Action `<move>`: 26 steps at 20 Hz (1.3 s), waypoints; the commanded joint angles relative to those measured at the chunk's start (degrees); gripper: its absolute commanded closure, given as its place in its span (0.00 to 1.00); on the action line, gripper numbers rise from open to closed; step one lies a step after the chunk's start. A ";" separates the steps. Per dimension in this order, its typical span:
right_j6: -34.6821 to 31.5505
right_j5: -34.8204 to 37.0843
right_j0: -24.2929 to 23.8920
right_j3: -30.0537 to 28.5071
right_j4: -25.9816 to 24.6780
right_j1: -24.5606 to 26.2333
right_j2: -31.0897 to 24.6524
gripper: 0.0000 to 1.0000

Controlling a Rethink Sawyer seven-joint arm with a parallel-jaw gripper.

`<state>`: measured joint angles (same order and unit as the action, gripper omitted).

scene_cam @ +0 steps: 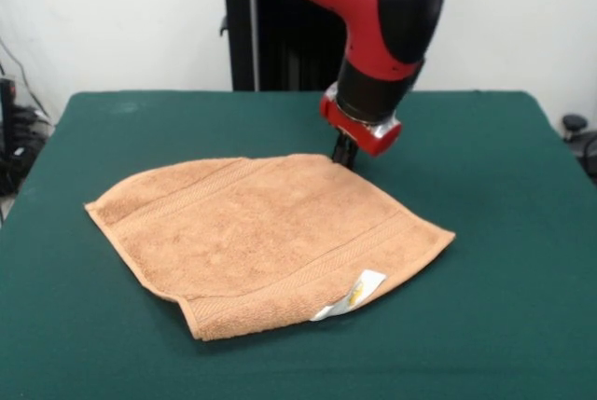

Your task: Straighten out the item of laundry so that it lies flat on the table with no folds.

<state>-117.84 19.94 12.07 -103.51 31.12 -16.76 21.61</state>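
Towel (266,237) sits mid-table (494,232), mostly flat. Near edge looks rolled under by the white label (353,295), and the left corner looks tucked, so folds remain. Gripper (345,151) is down at the towel's far edge; can't tell whether the jaws are open or holding cloth.

Bright, even light from overhead. Soft shadow under towel (270,232) at near edge. Slight blur; no glare on counter (504,260).
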 commanded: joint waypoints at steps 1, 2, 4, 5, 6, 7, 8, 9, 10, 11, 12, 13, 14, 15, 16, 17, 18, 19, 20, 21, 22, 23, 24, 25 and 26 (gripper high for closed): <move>-26.33 4.31 7.75 11.82 10.28 6.79 -7.59 1.00; -26.91 4.88 8.07 12.13 10.45 6.94 -7.22 1.00; -28.86 6.42 8.78 12.80 10.82 7.19 -6.42 1.00; -29.77 7.12 9.01 13.17 10.98 7.41 -6.10 1.00; -30.23 7.43 9.16 13.40 11.04 7.54 -5.91 1.00; -31.04 7.87 9.43 13.61 11.10 7.57 -5.70 1.00; -31.54 8.24 9.58 13.84 11.05 7.67 -5.49 1.00; -32.35 8.91 9.73 14.16 10.92 7.80 -5.11 1.00; -32.87 9.36 9.90 14.41 10.74 7.90 -4.81 1.00; -33.61 10.02 10.08 14.72 10.57 7.96 -4.50 1.00; -34.14 10.38 10.19 14.83 10.38 7.94 -4.35 1.00; -34.66 10.73 10.29 14.94 10.19 7.93 -4.20 1.00; -34.94 10.94 10.29 14.95 10.03 7.88 -4.18 1.00; -35.90 11.63 10.62 15.22 9.87 8.07 -3.68 1.00; -36.44 11.99 10.79 15.35 9.73 8.14 -3.40 1.00; -37.80 12.87 11.37 15.70 9.60 8.44 -2.54 1.00; -38.37 13.28 11.54 15.80 9.50 8.49 -2.26 1.00; -37.97 12.66 11.47 15.31 9.44 8.25 -2.46 1.00; -36.97 11.52 11.06 14.74 9.33 7.92 -3.00 1.00; -34.19 9.18 10.11 13.50 8.74 7.13 -4.31 1.00; -32.66 8.04 9.28 12.76 8.42 6.65 -5.29 1.00; -30.60 6.83 8.41 11.95 7.75 6.05 -6.26 1.00; -29.72 6.58 8.27 11.89 7.17 6.00 -6.23 1.00; -28.95 6.40 8.20 11.88 6.59 5.98 -6.11 1.00; -28.19 6.21 8.13 11.86 6.00 5.96 -5.98 1.00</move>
<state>-137.64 28.14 19.13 -97.62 35.09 -11.16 28.81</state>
